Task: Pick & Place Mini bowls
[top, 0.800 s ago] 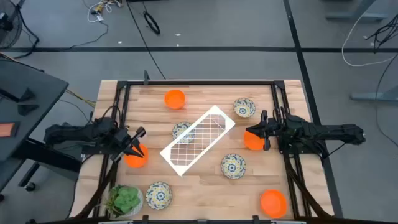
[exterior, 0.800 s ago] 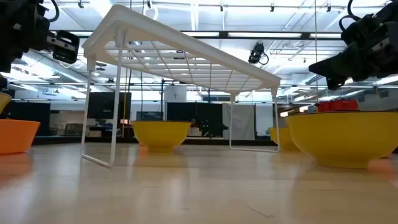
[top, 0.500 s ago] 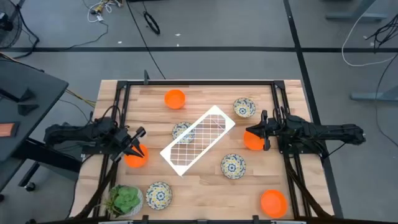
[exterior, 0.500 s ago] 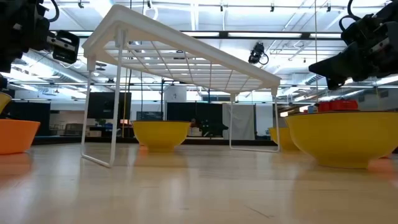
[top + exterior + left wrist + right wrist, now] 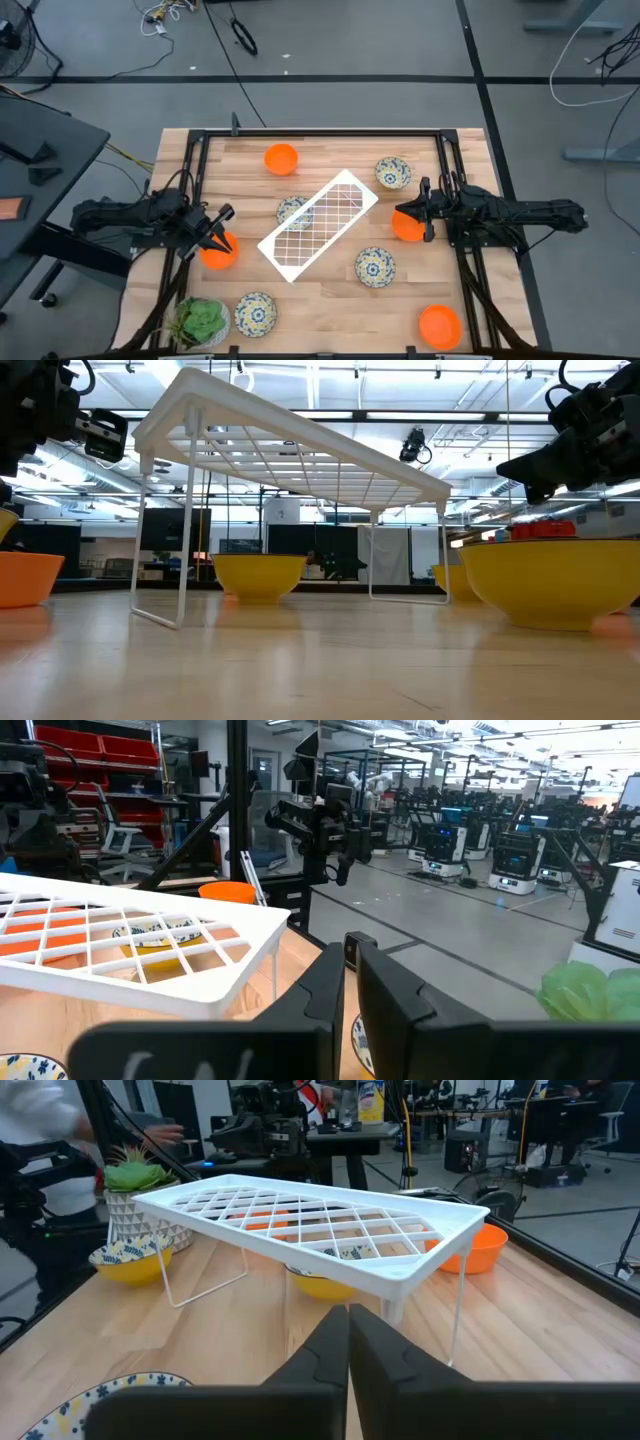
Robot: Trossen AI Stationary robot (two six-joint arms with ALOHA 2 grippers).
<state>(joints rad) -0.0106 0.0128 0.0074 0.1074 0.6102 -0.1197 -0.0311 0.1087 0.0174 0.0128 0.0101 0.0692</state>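
The left hand (image 5: 222, 238) is at the left side of the table (image 5: 330, 300), fingers together, empty, well above an orange mini bowl (image 5: 217, 256). The right hand (image 5: 408, 211) is at the right side, fingers also together, over another orange mini bowl (image 5: 406, 227). Other mini bowls stand around the white rack (image 5: 318, 224), and one patterned bowl (image 5: 290, 209) is under it.
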